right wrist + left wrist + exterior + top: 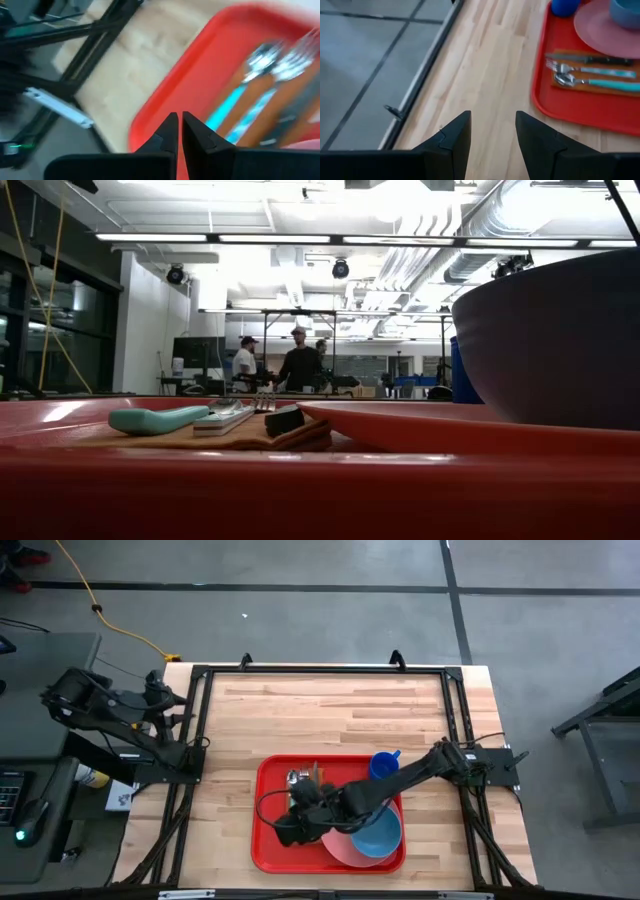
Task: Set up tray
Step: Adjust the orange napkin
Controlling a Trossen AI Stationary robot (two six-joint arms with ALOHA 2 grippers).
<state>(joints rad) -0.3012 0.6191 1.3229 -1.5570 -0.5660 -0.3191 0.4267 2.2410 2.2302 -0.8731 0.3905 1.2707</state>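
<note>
The red tray [270,852] lies on the wooden table near its front edge. On it are a pink plate [345,848] holding a blue bowl [378,832], a blue cup [383,766], and a knife [595,59], fork [590,70] and teal-handled spoon [600,82] laid on an orange-brown napkin [580,90]. My right gripper [179,125] is shut and empty, hovering above the tray's left part [200,65] beside the cutlery. My left gripper [492,135] is open and empty at the table's far left corner.
A black frame [320,670] runs around the tabletop. Bare wood [330,710] stretches between the tray and the table's far edge. People stand in the room far behind the table [300,365].
</note>
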